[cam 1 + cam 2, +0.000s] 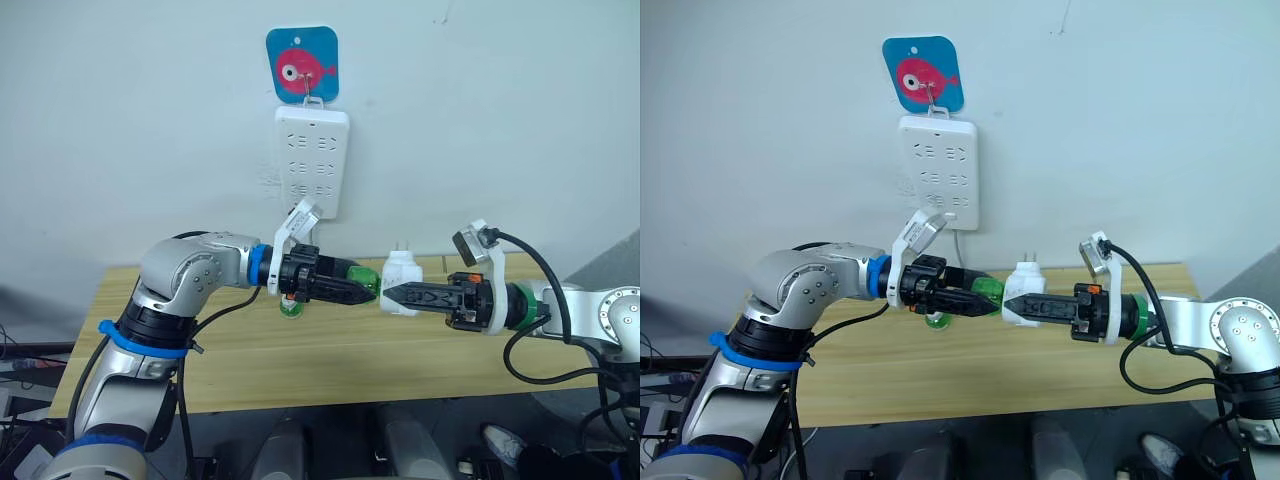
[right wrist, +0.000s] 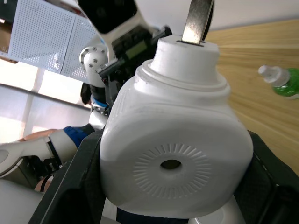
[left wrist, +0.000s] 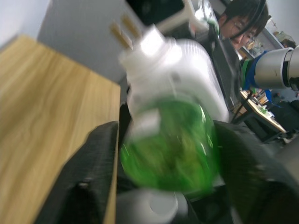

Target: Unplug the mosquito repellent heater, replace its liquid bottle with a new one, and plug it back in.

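- The mosquito repellent heater is unplugged and held in the air at frame centre, above the wooden surface, with its prongs pointing up. It sits well below the white power strip, which hangs on the wall from a hook under a blue fish sticker.
- The right tool enters from the right of the frame. Its two black fingers are clamped on the heater body, one on each flank. In the right wrist view the vented face with its round hole is turned toward the camera between the fingers. Judgement: this grip fixes the housing so that it cannot turn.
- The left tool enters from the left of the frame. Its fingers are opening around the green liquid bottle, which is seated in the base of the heater. Judgement: the two tools oppose each other along one line so that the bottle can be twisted or pulled against a steady housing.
- A second green bottle with a white cap stands on the surface, below the left tool in the head views. Judgement: it is parked within reach for the exchange; whether it is the new or the used one cannot be told.
- Judgement: the step in hand is bottle exchange. The power strip sockets stay free for re-plugging afterwards.
- A person shows at the upper right of the left wrist view, behind the robot arm.
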